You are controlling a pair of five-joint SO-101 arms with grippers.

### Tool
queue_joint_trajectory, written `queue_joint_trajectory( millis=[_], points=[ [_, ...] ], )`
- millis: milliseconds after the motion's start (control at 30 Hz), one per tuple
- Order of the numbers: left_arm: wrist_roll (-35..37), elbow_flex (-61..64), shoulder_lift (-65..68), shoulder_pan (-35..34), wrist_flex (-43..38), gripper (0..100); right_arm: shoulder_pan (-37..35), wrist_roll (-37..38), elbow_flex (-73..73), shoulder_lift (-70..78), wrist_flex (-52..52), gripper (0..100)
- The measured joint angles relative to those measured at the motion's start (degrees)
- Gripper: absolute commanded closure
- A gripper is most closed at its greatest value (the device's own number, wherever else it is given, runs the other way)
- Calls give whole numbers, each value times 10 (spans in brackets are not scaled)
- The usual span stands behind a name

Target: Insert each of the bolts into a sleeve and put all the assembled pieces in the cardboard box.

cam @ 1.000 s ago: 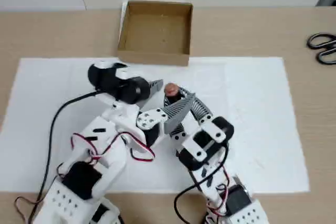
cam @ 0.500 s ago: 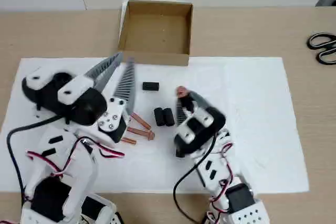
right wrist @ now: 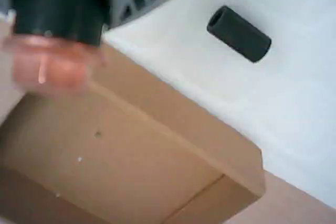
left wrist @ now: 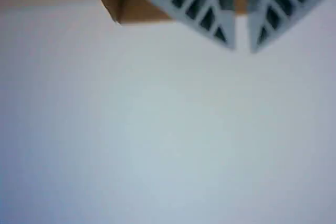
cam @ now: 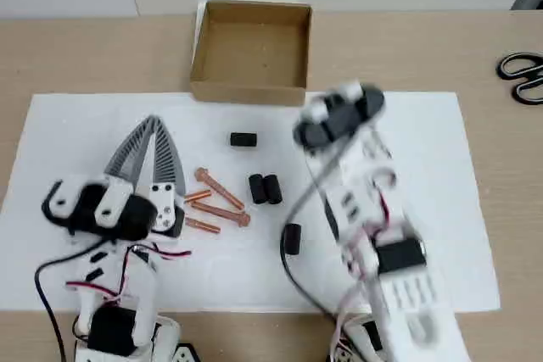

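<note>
High view: farthest from the cardboard box (cam: 248, 91) lies one black sleeve (cam: 292, 239), then the copper bolts (cam: 222, 209), a pair of sleeves (cam: 265, 188), and a last sleeve (cam: 243, 139) just short of the box. The left gripper (cam: 153, 125), fingers together and empty, points boxward. The right gripper (right wrist: 105, 3) is clamped on a sleeved bolt (right wrist: 55, 19) just off the box's near right corner. Bolts look light, stiff, slippery, prone to rolling; pinch mid-shank
</note>
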Motion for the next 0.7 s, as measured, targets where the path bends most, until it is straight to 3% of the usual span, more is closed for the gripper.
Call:
queue_joint_trajectory(
  millis=[367,700],
  points=[
    [0,15,-4,-115,-4,994,-6,-3,-475,575,-22,996],
    [1,15,-4,-131,-4,994,-5,-4,-967,1016,-23,995]
  ],
)
